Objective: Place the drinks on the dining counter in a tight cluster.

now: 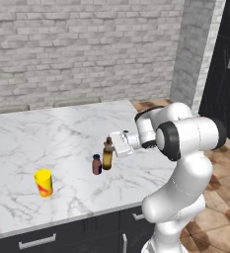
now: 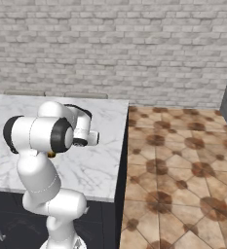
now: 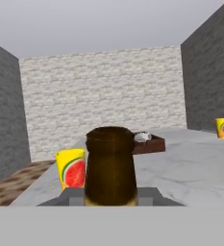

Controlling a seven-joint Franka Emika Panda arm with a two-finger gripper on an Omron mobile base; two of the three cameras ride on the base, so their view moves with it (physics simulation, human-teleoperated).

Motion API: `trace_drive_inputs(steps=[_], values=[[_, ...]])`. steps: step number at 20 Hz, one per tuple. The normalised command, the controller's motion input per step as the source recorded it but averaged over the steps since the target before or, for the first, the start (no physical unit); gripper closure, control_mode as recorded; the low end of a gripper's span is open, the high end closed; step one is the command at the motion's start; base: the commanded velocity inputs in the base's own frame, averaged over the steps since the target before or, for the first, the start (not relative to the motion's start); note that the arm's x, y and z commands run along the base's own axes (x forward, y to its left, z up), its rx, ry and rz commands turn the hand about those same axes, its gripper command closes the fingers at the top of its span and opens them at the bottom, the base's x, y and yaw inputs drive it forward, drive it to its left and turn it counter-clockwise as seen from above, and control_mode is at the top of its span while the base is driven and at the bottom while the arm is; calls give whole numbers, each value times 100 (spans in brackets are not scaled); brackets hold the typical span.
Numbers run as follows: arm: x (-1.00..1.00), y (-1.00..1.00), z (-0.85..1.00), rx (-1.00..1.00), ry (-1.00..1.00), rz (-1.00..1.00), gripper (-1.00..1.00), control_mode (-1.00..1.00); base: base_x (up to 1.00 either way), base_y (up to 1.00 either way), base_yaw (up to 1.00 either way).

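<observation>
Jaws closed on brown bottle, held upright low over the marble table, with the short maroon drink standing just to its left and slightly nearer, so only a small leftward set-down needed.

yellow watermelon can upright | brown tray | brick wall

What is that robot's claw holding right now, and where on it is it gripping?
The gripper appears closed on the brown glass bottle, gripping it up at the neck, just below the cap; the bottle stands beside the short maroon container.
</observation>
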Motion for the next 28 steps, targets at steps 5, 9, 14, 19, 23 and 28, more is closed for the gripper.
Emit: trace_drive_inputs(steps=[5,9,14,19,23,28], values=[[0,0,6,5,0,0,-100,-100,0,0,0],[0,0,5,5,0,0,-100,-100,0,0,0],[3,0,0,1,-4,0,-100,-100,0,0,0],[0,-18,23,1,-1,0,-100,-100,0,0,0],[-2,-48,49,0,0,0,-100,-100,0,0,0],[-5,-63,77,0,6,0,-100,-100,0,0,0]])
